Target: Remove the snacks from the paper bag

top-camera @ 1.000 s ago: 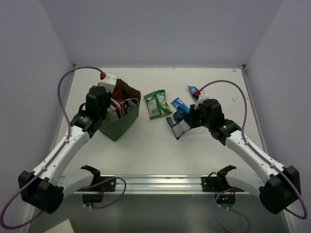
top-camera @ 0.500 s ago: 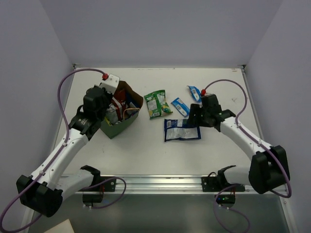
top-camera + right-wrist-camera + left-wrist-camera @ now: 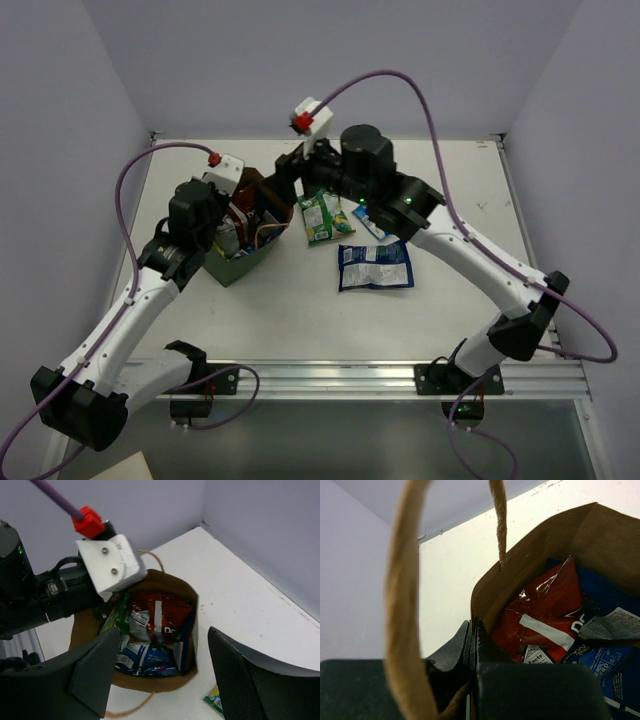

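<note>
Left arm extended, left gripper clenched on paper bag rim, right arm arched across, right gripper splayed above bag mouth

The paper bag stands with its mouth wide open to approach from above; the left gripper, clamped on the rim, and its white camera block overhang the 10 o'clock side, while green packets lie at 3 o'clock

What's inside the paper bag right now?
The paper bag shows a red chip bag and blue-and-white packets beside it. Whatever lies underneath them is covered.
</note>
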